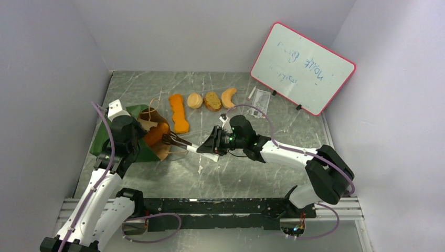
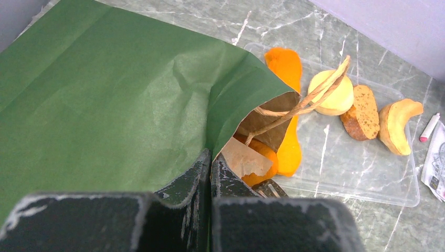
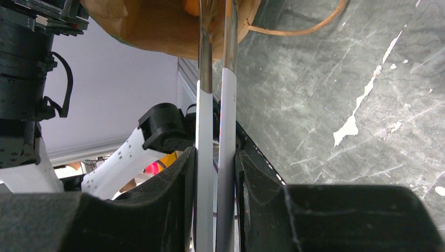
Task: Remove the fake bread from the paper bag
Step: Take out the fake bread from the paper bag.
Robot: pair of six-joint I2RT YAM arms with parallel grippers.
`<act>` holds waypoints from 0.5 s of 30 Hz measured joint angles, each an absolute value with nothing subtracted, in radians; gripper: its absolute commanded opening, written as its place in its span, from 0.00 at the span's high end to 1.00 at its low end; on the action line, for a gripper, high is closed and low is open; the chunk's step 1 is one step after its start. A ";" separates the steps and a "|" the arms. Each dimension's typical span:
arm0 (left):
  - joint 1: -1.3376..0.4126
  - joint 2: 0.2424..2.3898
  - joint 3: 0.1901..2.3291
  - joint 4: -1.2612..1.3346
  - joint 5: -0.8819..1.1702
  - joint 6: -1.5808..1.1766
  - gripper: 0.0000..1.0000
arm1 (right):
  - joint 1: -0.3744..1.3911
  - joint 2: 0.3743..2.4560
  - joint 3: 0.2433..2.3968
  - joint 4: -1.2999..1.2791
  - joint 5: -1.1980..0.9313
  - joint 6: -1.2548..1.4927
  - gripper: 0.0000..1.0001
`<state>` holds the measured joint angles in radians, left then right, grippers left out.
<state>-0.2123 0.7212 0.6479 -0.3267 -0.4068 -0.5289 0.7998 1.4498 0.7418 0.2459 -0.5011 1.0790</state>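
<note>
The right tool [image 3: 215, 157], clamped on tongs [image 3: 229, 94], probes the paper bag [image 2: 105, 105] by the table's [image 1: 252, 173] left edge; the left tool [image 2: 211, 165] pinches its rim. Next: squeeze the fake bread [image 1: 156, 134] inside, draw it out.

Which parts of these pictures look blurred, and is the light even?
Left wrist view: the black left gripper, very near, is soft; the dark green paper bag is sharp. Right wrist view: the black right gripper blurs likewise, the grey marbled table is clear. Top view: light is even, shadows soft.
</note>
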 measured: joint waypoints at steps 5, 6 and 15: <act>-0.212 0.720 0.648 -0.327 -0.406 -0.526 0.93 | 0.800 1.457 0.742 0.249 -0.497 1.079 0.69; -0.212 0.719 0.648 -0.327 -0.407 -0.525 0.93 | 0.800 1.457 0.742 0.250 -0.497 1.079 0.69; -0.212 0.716 0.648 -0.327 -0.406 -0.519 0.93 | 0.800 1.459 0.742 0.257 -0.488 1.081 0.69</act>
<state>-0.2123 0.7162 0.6483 -0.3267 -0.4065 -0.5194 0.7998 1.4593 0.7418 0.2565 -0.4885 1.0813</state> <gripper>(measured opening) 0.074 0.318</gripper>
